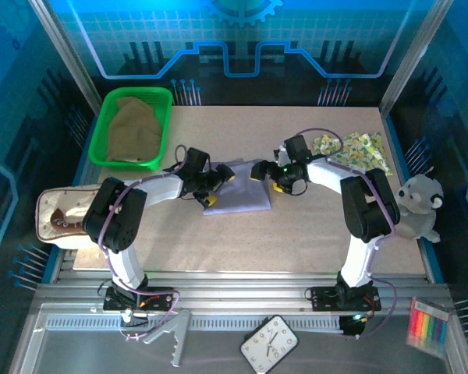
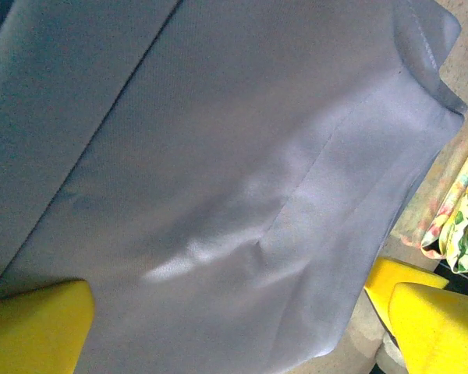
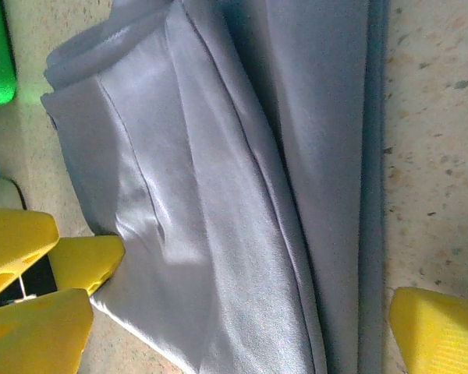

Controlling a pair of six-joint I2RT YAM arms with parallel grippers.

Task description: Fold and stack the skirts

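**Lavender skirt (image 1: 242,195) folded at mid-table, both grippers spread over it**

The speckled table (image 1: 296,234) carries everything. At its far left corner a green basket (image 1: 101,132) holds the olive-tan skirt (image 1: 134,128), bunched up, its lower part hidden by the basket walls. The lavender skirt lies at the table's centre, folded in layers; both wrist views cut it off at their borders. The floral skirt (image 1: 355,152) lies at the far right, partly behind the right arm. A beige pouch (image 1: 58,218) overhangs the left edge, partly covered by the left arm. A plush toy (image 1: 417,206) sits at the right edge. The left gripper (image 1: 218,188) hangs over the lavender skirt's left edge and the right gripper (image 1: 267,178) over its right edge. Each has its fingers spread wide, grasping nothing. Whether the tips touch the cloth is hard to tell.
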